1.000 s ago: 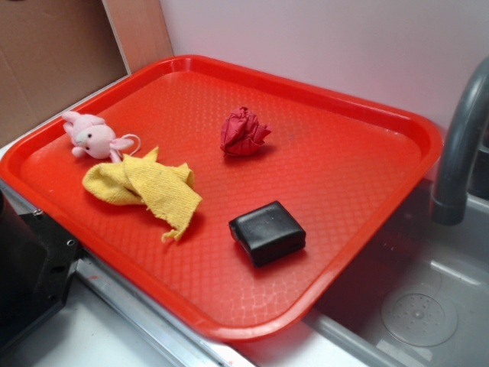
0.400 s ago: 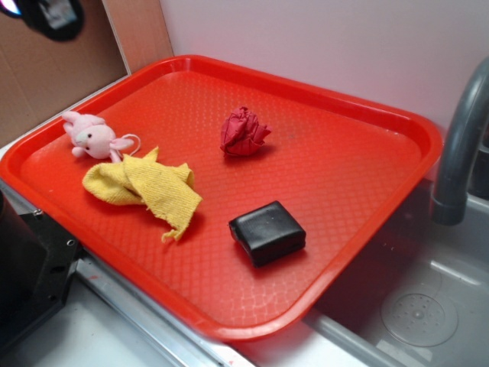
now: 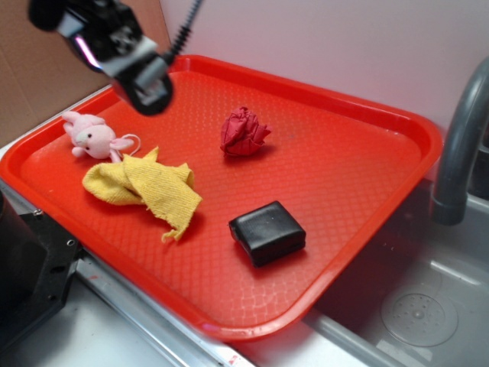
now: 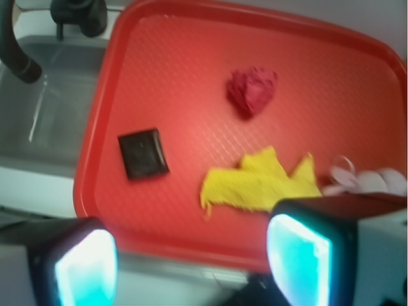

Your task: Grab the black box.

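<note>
While wide apart (gripping nothing), jaws well above the black box, beyond them on the tray.

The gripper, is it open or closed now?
Open. In the wrist view, the gripper shows its two fingers far apart, holding nothing between them.

Glossy black box – textured plastic tray, fuzzy cloth.

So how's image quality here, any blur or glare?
Exterior view: scene sharp, only the gripper is motion-blurred; soft sheen on the black box. Wrist view: soft throughout, black box and red paper ball smeared, finger pads glowing cyan.
</note>
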Controlling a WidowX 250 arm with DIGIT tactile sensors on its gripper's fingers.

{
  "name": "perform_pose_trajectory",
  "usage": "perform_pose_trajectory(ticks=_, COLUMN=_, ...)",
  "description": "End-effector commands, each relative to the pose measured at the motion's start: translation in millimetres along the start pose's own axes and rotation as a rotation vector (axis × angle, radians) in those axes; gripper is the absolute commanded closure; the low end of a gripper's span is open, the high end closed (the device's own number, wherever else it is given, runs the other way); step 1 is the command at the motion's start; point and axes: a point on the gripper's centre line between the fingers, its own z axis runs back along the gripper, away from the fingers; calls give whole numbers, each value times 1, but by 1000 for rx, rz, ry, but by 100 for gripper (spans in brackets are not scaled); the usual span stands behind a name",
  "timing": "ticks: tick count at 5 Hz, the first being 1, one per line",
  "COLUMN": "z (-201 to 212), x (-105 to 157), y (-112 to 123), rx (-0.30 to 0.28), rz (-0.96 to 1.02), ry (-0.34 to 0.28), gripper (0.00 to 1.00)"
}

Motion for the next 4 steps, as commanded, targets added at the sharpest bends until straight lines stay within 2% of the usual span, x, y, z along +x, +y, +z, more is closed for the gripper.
perform_pose_trajectory(ticks=1, z=-51, x=32, y=-16, rx=2, rz=-30, ry=18, gripper=0)
perform_pose_trajectory(ticks=2, z=-82, x=42, y=-18, rx=-63, rz=-85, ry=30, gripper=0)
perform_pose_trajectory(ticks=4, z=-120, x=43, y=-29, rx=-117, rz=-178, ry=74, gripper=0)
